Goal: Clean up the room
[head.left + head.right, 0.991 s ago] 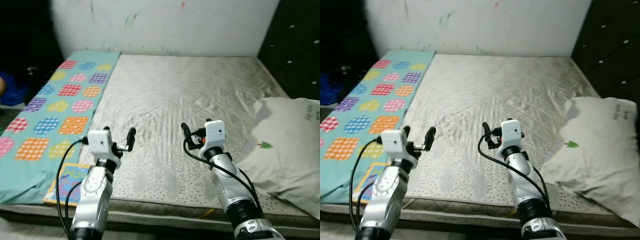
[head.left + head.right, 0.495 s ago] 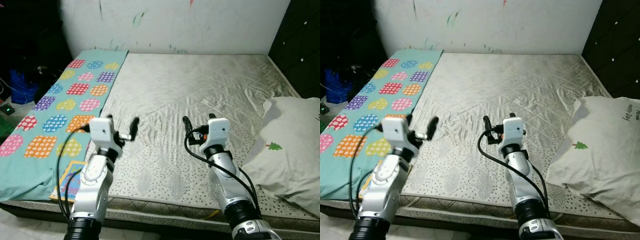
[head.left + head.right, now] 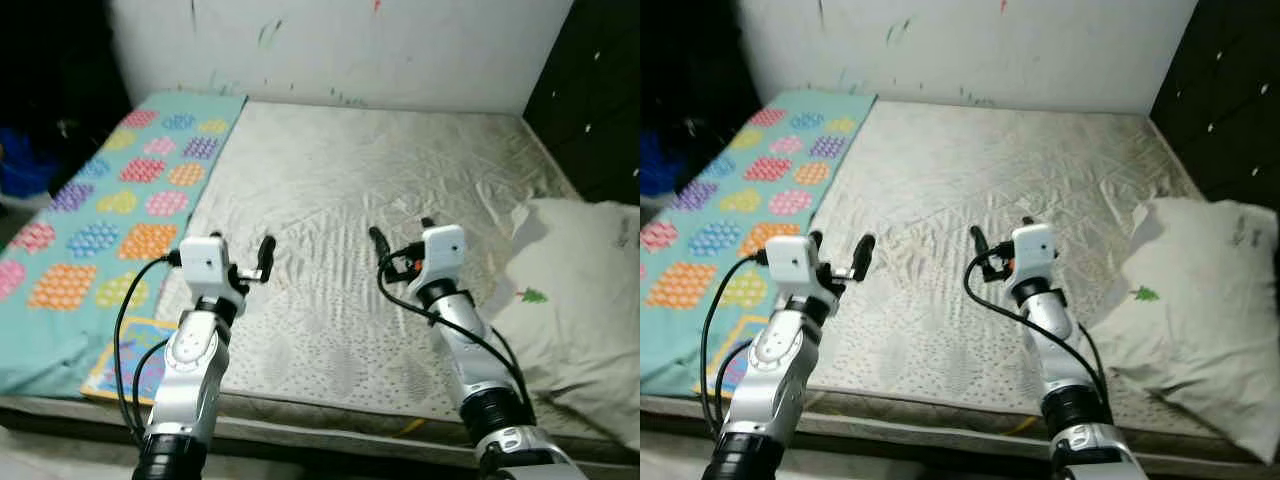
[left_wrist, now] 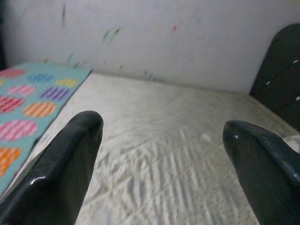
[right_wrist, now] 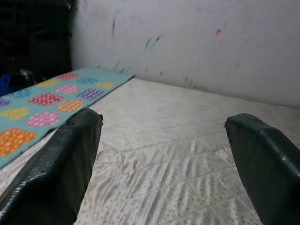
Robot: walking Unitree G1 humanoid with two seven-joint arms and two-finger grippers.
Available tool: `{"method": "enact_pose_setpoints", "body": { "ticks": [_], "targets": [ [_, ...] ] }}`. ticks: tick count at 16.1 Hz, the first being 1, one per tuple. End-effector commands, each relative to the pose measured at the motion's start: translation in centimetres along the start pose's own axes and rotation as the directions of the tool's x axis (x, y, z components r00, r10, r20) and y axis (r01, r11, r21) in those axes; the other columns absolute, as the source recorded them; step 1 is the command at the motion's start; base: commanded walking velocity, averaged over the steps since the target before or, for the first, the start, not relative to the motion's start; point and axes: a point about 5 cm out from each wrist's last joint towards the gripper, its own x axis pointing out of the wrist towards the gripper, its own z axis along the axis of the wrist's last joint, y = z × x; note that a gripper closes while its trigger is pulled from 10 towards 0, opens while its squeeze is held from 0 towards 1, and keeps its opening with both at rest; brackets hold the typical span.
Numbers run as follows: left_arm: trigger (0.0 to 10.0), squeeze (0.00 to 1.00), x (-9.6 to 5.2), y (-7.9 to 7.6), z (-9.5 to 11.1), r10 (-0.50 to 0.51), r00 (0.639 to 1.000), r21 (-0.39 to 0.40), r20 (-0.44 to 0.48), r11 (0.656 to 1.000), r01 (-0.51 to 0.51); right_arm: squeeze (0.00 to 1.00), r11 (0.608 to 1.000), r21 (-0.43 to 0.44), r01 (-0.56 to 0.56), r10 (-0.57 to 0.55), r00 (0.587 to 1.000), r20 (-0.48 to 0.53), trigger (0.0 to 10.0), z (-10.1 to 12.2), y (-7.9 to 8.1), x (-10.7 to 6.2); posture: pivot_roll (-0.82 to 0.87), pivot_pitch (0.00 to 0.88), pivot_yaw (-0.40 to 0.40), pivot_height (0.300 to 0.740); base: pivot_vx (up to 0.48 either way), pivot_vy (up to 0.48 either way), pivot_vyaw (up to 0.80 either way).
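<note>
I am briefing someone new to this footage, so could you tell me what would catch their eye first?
Most striking is the bare cream mattress, with a teal blanket of coloured patches along the robot's left side. A white pillow with a small green tree lies at the right edge. Nearer, the left gripper and right gripper are held open over the mattress.

Quilted matt cloth mattress (image 3: 340, 200), soft printed blanket (image 3: 110, 190), glossy black plastic fingers (image 4: 61, 173), scuffed painted wall (image 3: 340, 50).

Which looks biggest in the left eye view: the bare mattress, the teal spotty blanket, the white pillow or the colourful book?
1. Bare grey-white mattress
2. Teal spotty blanket
3. White pillow, partly cut off
4. Colourful book, partly hidden behind the left arm
</note>
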Motion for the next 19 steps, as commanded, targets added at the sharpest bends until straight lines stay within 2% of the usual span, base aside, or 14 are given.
{"method": "enact_pose_setpoints", "body": {
  "ticks": [1,3,6,12,14,16,17,18,19],
  "targets": [
    [10.0,0.0,-0.2,0.4,-0.3,0.031,1.0,-0.005,-0.005,1.0,-0.031,0.0,0.999,-0.011,-0.041,0.041,0.999,0.009,10.0,0.5,0.7,0.7,-0.04,0.0,-0.091,0.74,0.0,0.0,0.0],
    [10.0,0.0,-0.7,1.0,-0.6,0.08,0.997,-0.023,-0.002,0.997,-0.08,0.0,0.994,-0.036,-0.102,0.103,0.995,0.008,10.0,0.7,1.5,1.1,-0.03,0.0,-0.114,0.74,0.0,0.0,0.0],
    [10.0,0.0,-1.2,0.7,-1.1,0.081,0.997,-0.041,-0.017,0.996,-0.081,0.0,0.995,-0.034,-0.095,0.095,0.995,-0.003,10.0,0.3,1.5,0.9,-0.03,0.0,-0.118,0.74,0.0,0.0,0.0],
    [10.0,0.0,-1.9,0.6,-1.8,0.015,0.997,-0.024,-0.074,1.0,-0.017,0.0,0.998,0.009,-0.07,0.07,0.997,-0.039,10.0,-2.3,3.0,-2.0,-0.07,0.0,-0.023,0.74,0.0,0.0,0.0],
    [10.0,0.0,-0.7,-1.1,-1.0,-0.002,0.999,-0.101,-0.05,0.995,-0.004,0.0,0.995,-0.033,-0.09,0.089,0.995,-0.043,10.0,-1.7,2.3,-1.4,-0.1,0.0,-0.067,0.74,0.0,0.0,0.0],
    [10.0,0.0,0.4,-2.9,0.0,-0.088,0.996,-0.087,-0.009,0.992,0.087,0.0,0.992,-0.056,-0.11,0.109,0.994,-0.024,10.0,-0.7,1.7,-0.8,-0.11,0.0,-0.086,0.74,0.0,0.0,0.0],
    [10.0,0.0,0.6,-3.1,0.0,-0.093,0.996,-0.082,-0.009,0.992,0.092,0.0,0.991,-0.069,-0.112,0.111,0.993,-0.028,10.0,-0.7,1.4,-0.7,-0.11,0.0,-0.071,0.74,0.0,0.0,0.0],
    [10.0,0.0,0.6,-2.7,-0.5,-0.065,0.997,-0.093,-0.031,0.994,0.061,0.0,0.998,-0.062,-0.024,0.022,0.999,-0.046,10.0,-1.1,0.2,-0.8,-0.12,0.0,-0.01,0.74,0.0,0.0,0.0],
    [10.0,0.0,0.6,-2.5,-0.5,-0.065,0.997,-0.088,-0.033,0.994,0.062,0.0,0.999,-0.049,0.013,-0.015,0.999,-0.039,10.0,-1.1,-0.2,-0.8,-0.12,0.0,0.011,0.74,0.0,0.0,0.0]
  ]
}}
